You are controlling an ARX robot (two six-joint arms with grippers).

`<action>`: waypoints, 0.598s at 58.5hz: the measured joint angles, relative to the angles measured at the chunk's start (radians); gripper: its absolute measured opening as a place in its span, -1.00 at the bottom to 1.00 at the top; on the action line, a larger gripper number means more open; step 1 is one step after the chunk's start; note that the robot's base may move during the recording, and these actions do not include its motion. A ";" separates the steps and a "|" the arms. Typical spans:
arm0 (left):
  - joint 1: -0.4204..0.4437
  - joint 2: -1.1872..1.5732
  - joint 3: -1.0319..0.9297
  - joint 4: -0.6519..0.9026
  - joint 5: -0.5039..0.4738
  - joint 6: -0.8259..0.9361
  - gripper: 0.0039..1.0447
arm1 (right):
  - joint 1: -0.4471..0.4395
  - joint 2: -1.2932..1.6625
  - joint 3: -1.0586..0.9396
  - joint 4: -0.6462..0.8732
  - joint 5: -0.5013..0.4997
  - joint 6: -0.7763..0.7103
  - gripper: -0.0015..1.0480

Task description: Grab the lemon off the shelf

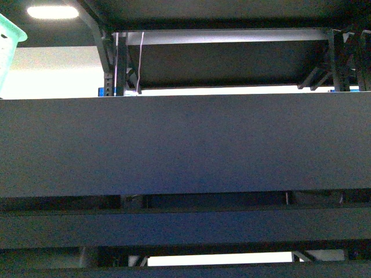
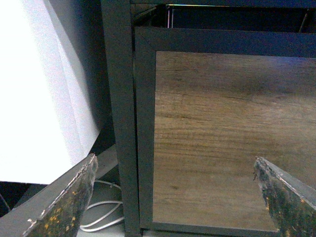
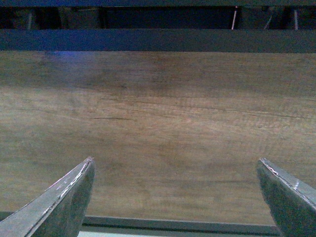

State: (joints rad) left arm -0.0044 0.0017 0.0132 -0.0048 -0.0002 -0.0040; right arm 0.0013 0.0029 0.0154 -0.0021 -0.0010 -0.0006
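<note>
The lemon is out of view in all three views. The shelf (image 1: 185,145) fills the front view as thick dark flat decks stacked one above another, seen edge-on. In the left wrist view the shelf shows a wood-grain board (image 2: 232,133) in a dark metal frame, with a dark upright (image 2: 121,113) beside it. My left gripper (image 2: 175,168) is open, nothing between its fingers. The right wrist view looks onto the same kind of wood-grain board (image 3: 158,123) with a dark frame rail (image 3: 158,39) across it. My right gripper (image 3: 175,165) is open and holds nothing.
A green basket corner (image 1: 10,35) pokes in at the upper left of the front view. White cables (image 2: 101,212) lie beside the upright. A white sheet (image 2: 39,89) hangs next to the shelf's upright. Bright light shows through the gaps between decks.
</note>
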 joint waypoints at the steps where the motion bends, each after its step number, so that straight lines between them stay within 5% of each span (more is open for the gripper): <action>1: 0.000 0.000 0.000 0.000 0.001 0.000 0.85 | 0.000 0.000 0.000 0.000 0.000 0.000 0.86; 35: 0.000 0.000 0.000 0.000 0.000 0.000 0.85 | 0.000 0.000 0.000 0.000 0.000 0.000 0.86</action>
State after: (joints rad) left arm -0.0044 0.0017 0.0132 -0.0048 -0.0002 -0.0040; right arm 0.0013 0.0025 0.0154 -0.0021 -0.0010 -0.0006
